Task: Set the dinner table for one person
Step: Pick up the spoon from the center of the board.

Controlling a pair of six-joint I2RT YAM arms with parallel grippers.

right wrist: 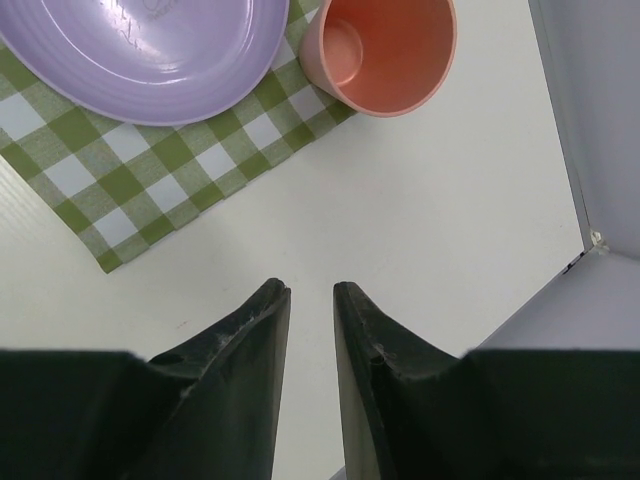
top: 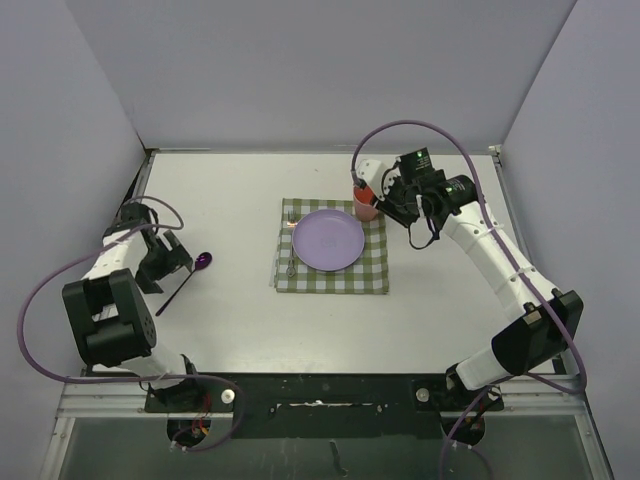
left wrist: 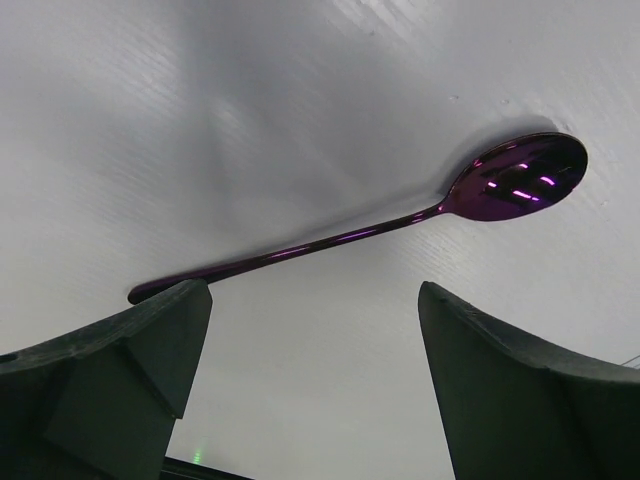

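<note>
Top external view: the white surface [top: 230,330] carries a green-and-white checked cloth [top: 372,278] near its middle, serving as the place mat. On the cloth are a lilac plate [top: 329,241] at the centre, a fork [top: 291,248] along the plate's left side, and an orange cup [top: 366,206] upright at the cloth's far right corner, the usual spot for a drink. A purple spoon [top: 183,286] lies well apart near the surface's left edge, so the setting seems to lack only this piece. The left gripper [top: 172,262] hovers just beside the spoon, and the right gripper [top: 392,200] sits close by the cup. Left wrist view: the left gripper [left wrist: 312,300] stands wide with nothing in it, low over bare surface. The spoon lies crosswise just ahead, its handle end by one finger, apparently lined up for a pick. Right wrist view: the right gripper [right wrist: 311,300] is narrow, its fingers nearly together and holding nothing. It points at bare surface short of the cup, which stands free and empty, so its work there looks finished.
</note>
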